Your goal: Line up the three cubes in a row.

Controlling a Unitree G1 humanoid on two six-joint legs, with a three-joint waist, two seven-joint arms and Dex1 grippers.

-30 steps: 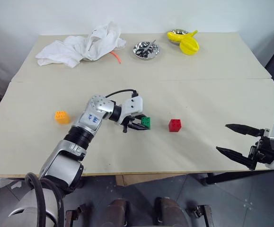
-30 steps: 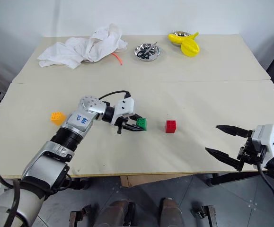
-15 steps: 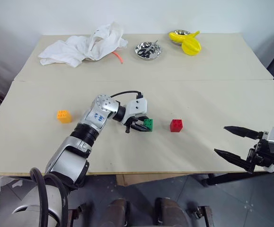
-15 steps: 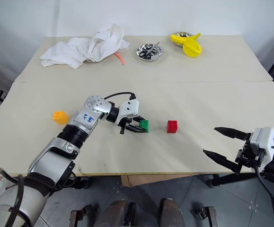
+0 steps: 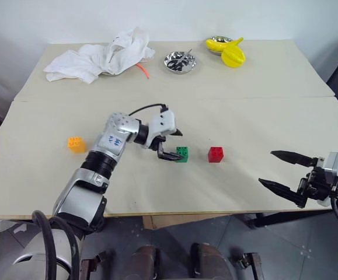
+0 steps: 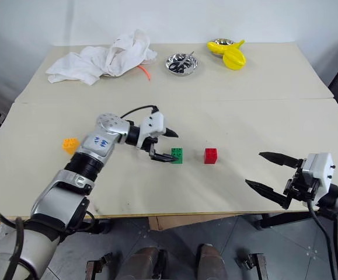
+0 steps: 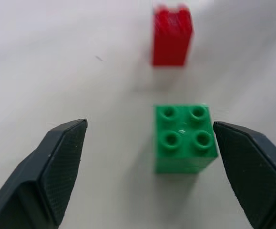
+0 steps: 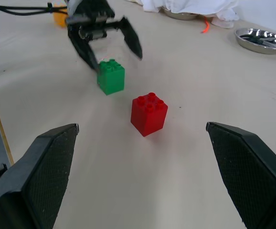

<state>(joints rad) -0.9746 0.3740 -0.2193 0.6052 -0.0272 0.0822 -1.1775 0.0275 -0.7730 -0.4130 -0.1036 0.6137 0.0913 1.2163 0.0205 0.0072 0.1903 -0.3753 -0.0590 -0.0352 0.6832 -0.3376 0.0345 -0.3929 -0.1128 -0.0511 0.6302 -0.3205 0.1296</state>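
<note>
The table (image 5: 262, 105) stretched wide before me. My left gripper (image 5: 170, 146) hung over its middle with its fingers spread wide, gripping nothing, the green cube (image 5: 182, 154) sitting free on the table just beside the near finger, studs up. The red cube (image 5: 216, 154) stood upright a little to its right, apart from it. The orange cube (image 5: 76, 144) lay well off to the left. My right gripper (image 5: 285, 172) hovered spread and empty at the near right edge.
</note>
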